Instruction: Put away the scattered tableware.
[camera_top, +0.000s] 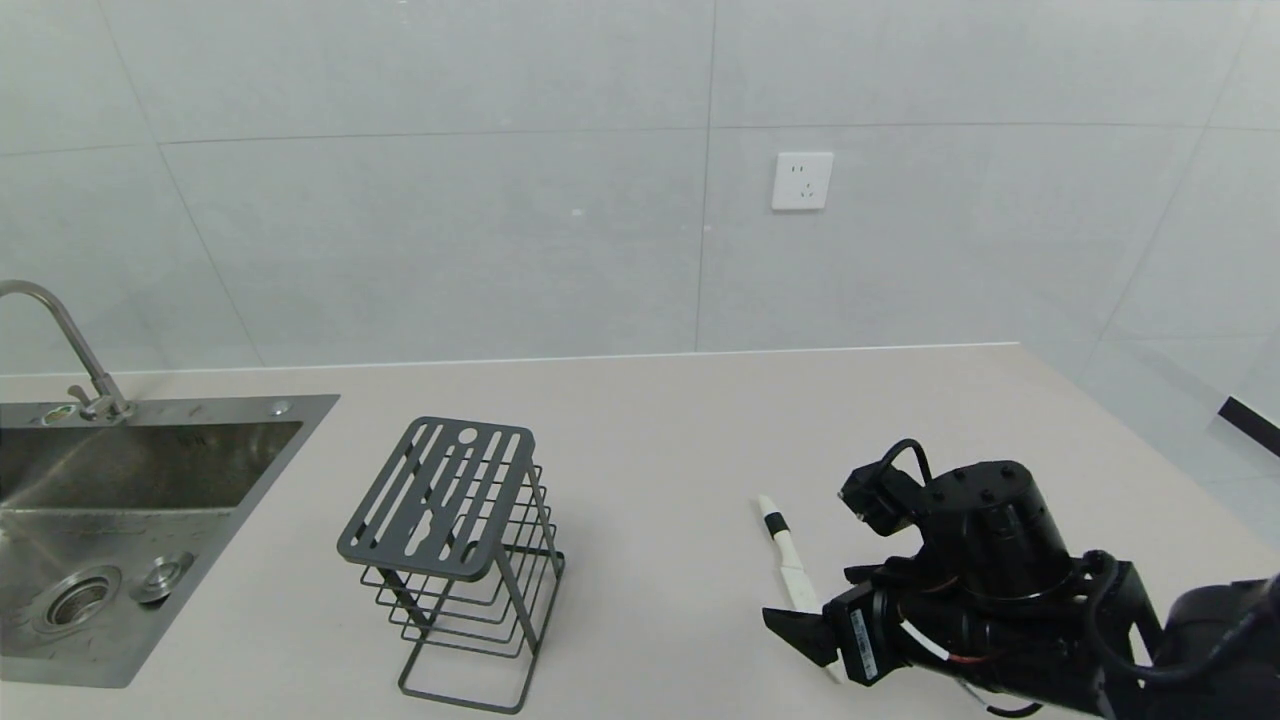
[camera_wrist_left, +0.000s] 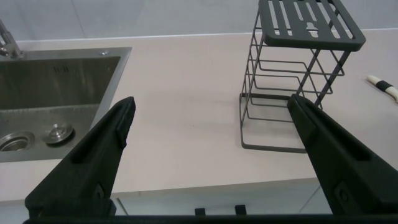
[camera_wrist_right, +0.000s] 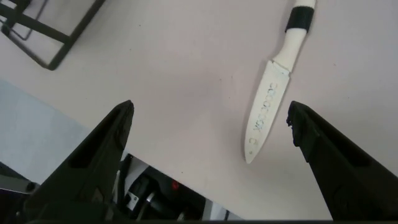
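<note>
Near the counter (camera_top: 650, 430) front edge, white knife (camera_wrist_right: 268, 106) beneath the wide-apart right hand (camera_wrist_right: 210, 111), seemingly untouched; left hand (camera_wrist_left: 211, 106) likewise apart.

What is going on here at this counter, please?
The robot is putting tableware away. Its right gripper hangs open over a white knife that lies flat on the counter and is not yet gripped. A dark wire rack stands upright between the knife and the sink. The left gripper is open too and holds nothing.
</note>
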